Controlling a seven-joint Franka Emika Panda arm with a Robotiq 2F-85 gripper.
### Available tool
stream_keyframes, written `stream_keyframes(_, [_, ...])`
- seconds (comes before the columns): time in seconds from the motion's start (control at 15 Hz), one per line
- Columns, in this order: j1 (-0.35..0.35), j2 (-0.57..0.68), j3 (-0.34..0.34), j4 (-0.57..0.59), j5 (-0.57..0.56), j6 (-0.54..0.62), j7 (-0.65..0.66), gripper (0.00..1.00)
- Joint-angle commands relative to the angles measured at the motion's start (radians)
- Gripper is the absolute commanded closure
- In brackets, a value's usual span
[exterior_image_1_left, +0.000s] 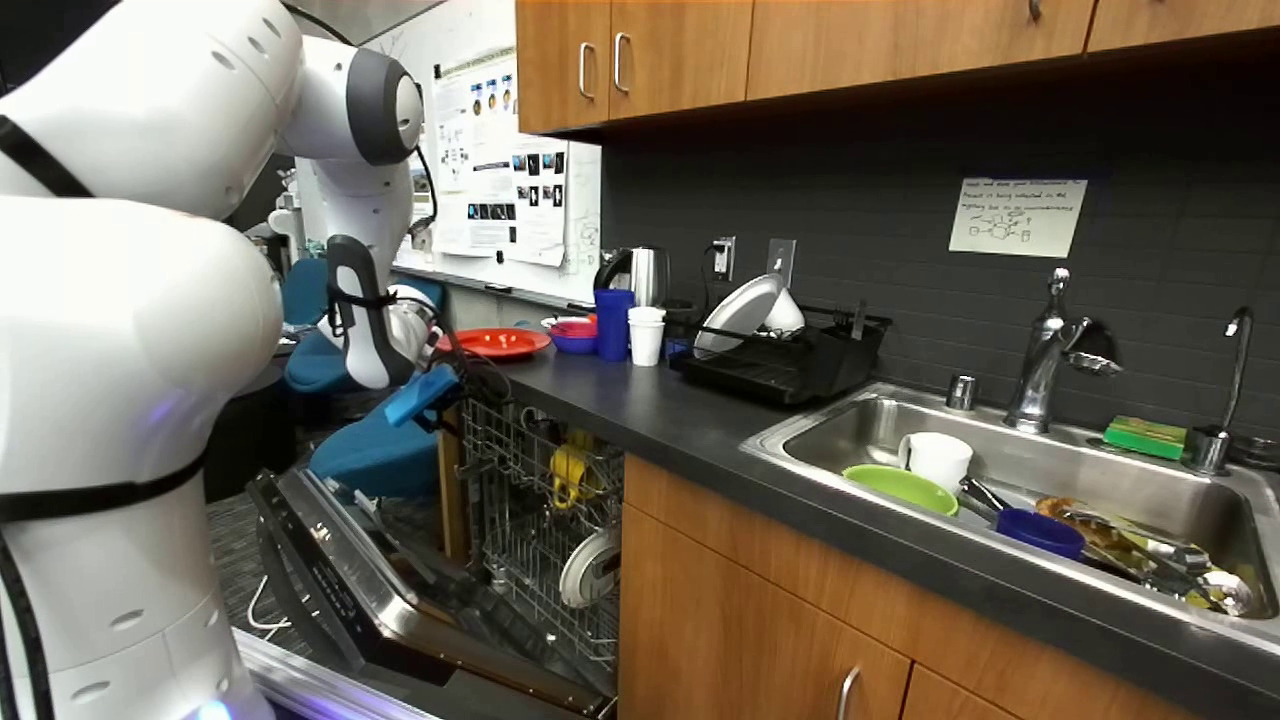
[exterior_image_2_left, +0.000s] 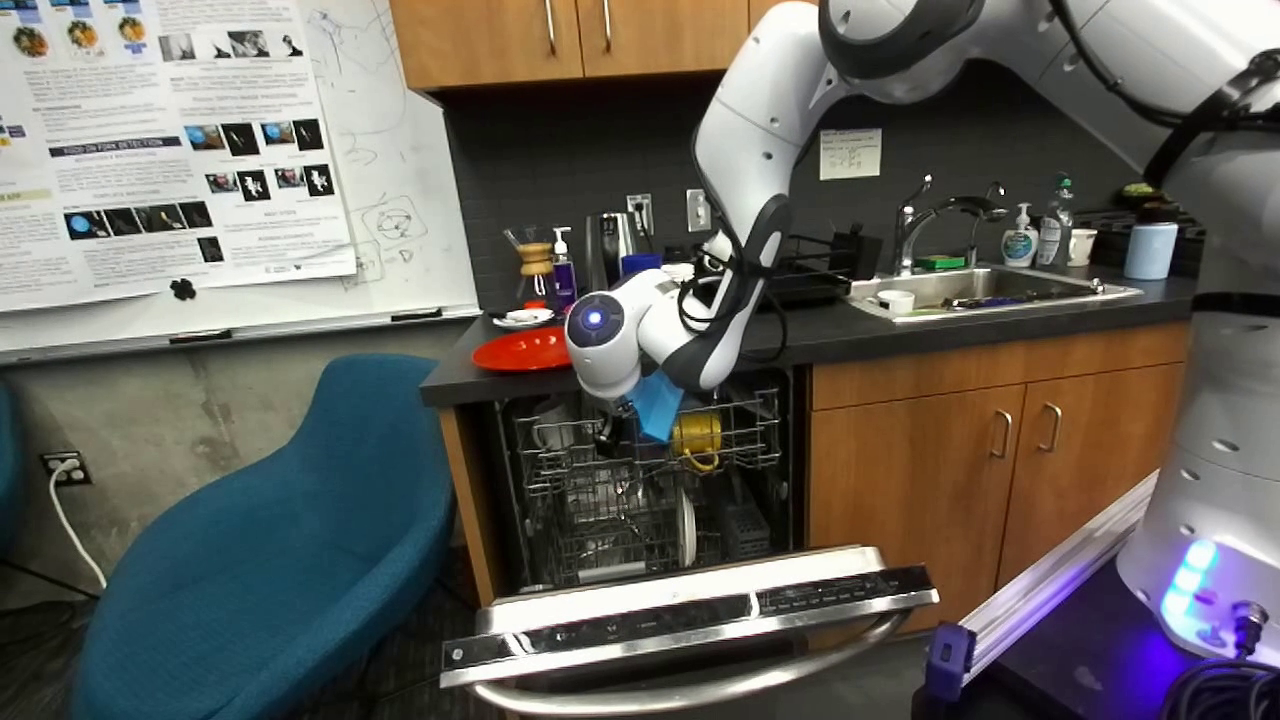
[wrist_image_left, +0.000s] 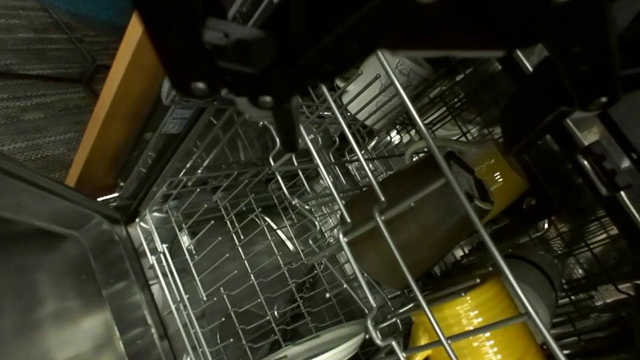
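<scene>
My gripper (wrist_image_left: 400, 146) reaches down over the wire upper rack (wrist_image_left: 350, 130) of the dishwasher, fingers spread with nothing between them. In an exterior view the gripper (exterior_image_2_left: 610, 432) is at the front of that rack, partly behind a blue flap (exterior_image_2_left: 656, 405). Below the fingers, in the wrist view, a dark brown mug (wrist_image_left: 405, 235) lies tilted behind the rack wires, a yellow piece (wrist_image_left: 500, 180) beside it. A white cup with writing (wrist_image_left: 370, 90) stands farther in. The ribbed yellow mug (wrist_image_left: 475, 325) is at the bottom right. Both exterior views show the yellow mug (exterior_image_2_left: 697, 435), (exterior_image_1_left: 568, 475) too.
The dishwasher door (exterior_image_2_left: 690, 615) hangs partly lowered in front. A white plate (exterior_image_1_left: 590, 570) stands in the lower rack. Above, the dark counter (exterior_image_1_left: 640, 400) bears a red plate (exterior_image_1_left: 500, 343), cups and a dish rack (exterior_image_1_left: 780, 360). A blue chair (exterior_image_2_left: 280, 540) stands beside the dishwasher.
</scene>
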Motion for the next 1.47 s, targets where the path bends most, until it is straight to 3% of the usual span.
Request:
stream_keyframes(0.0, [0.013, 0.034, -0.016, 0.044, -0.042, -0.021, 0.031, 0.00])
stream_keyframes(0.6, [0.019, 0.086, -0.027, 0.102, -0.042, -0.052, 0.008, 0.00])
stream_keyframes(1.4, [0.016, 0.082, -0.033, 0.063, -0.192, -0.146, 0.078, 0.00])
